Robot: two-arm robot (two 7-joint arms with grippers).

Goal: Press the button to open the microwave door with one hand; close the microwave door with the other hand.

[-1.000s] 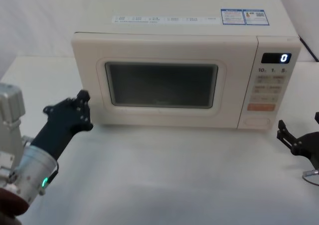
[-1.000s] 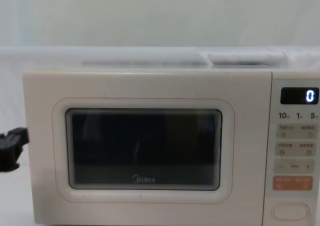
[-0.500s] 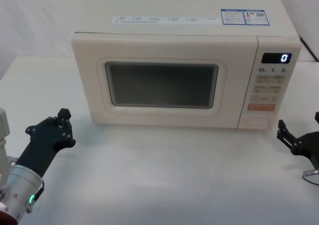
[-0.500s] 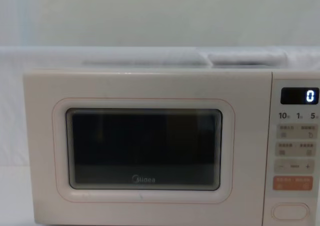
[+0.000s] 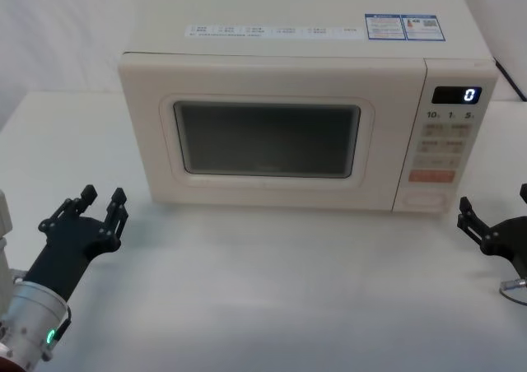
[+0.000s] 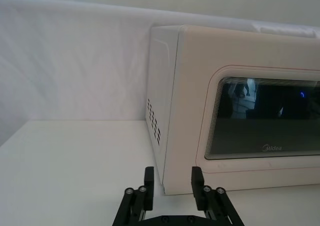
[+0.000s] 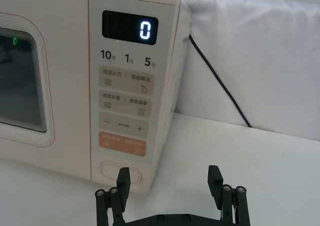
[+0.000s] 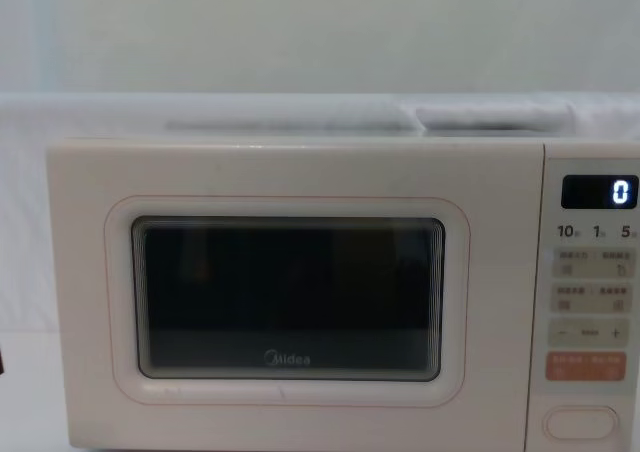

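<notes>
The microwave door (image 5: 272, 133) is being shown shut flush against the cream microwave body (image 5: 288, 39), which is standing toward the back of the white worktop (image 5: 272, 290). Starting at the left, the left tool (image 5: 100, 205) is being held low over the worktop, near the microwave's front left corner but apart from it; its fingers (image 6: 148, 178) are being kept parted with nothing between them, pointing toward that corner. In the left wrist view the door's dark window (image 6: 270, 118) is being seen beyond and to one side of the fingertips. Moving across, the door is being followed by the narrow control panel (image 5: 449, 141), where a "0" is being displayed (image 5: 457, 95). The button (image 5: 426, 199) is sitting at the bottom of that panel, below the orange key (image 5: 431, 176). Furthest right, the right tool (image 5: 471, 217) is being held just above the worktop, near the button's lower right without touching it, fingers (image 7: 215, 179) spread wide and empty.
</notes>
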